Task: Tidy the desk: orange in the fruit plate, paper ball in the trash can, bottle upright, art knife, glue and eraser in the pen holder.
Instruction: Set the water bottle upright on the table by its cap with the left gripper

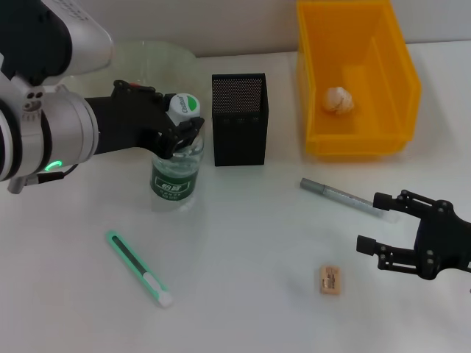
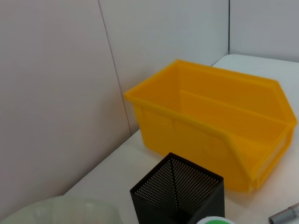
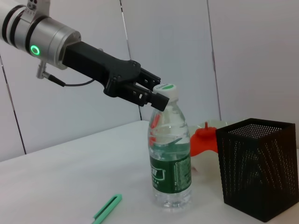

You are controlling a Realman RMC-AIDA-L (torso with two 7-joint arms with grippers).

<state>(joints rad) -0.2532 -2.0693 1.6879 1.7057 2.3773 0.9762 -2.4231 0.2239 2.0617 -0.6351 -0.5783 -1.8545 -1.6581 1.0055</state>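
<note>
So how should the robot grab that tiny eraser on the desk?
Probably from straight above. The eraser lies flat, a small tan block with its printed face up, so only its thin edges offer a hold. Pinching across its two long sides looks best, since they lie closest together. The right gripper hovers open just beside it; the left gripper is at the bottle.

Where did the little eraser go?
In the head view the eraser lies on the table's near right part, just left of the right gripper and below the grey pen.

Fruit plate (image 1: 154,55) mostly behind left arm (image 1: 51,125)
</note>
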